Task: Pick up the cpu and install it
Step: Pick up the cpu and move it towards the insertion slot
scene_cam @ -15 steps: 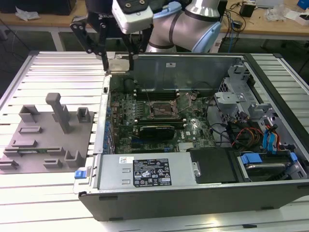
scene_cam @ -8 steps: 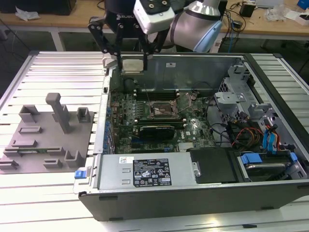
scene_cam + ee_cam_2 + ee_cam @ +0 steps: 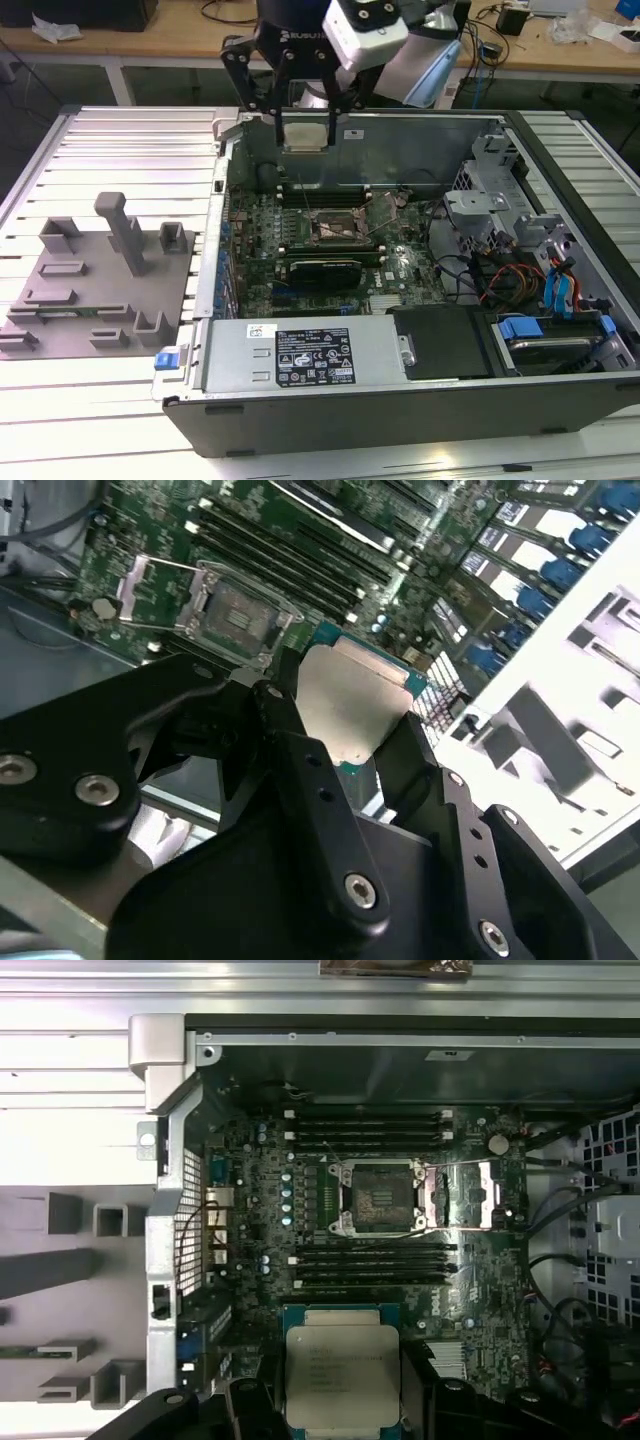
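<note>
1. The gripper [image 3: 350, 742] is clamped on the cpu [image 3: 352, 702], pinching it by two opposite edges, with the silvery top plate turned towards the wrist cameras.
2. In the exterior view the cpu [image 3: 305, 134] hangs in the air inside the open case [image 3: 400, 425]. It is at about 11 o'clock from the socket [image 3: 335, 228] and well apart from the motherboard [image 3: 400, 270].
3. We judge that the pick-up is done and the carry is in hand, and nothing is seated yet.
4. Seating calls for the chip to be level, square to the socket [image 3: 378, 1195] and centred over it. The load plate [image 3: 465, 1195] is swung open beside the socket.
5. We count one cpu, one socket, one gripper and one case. One grey fixture plate [image 3: 95, 290] lies on the surface [image 3: 120, 150] at 9 o'clock from the case.
</note>
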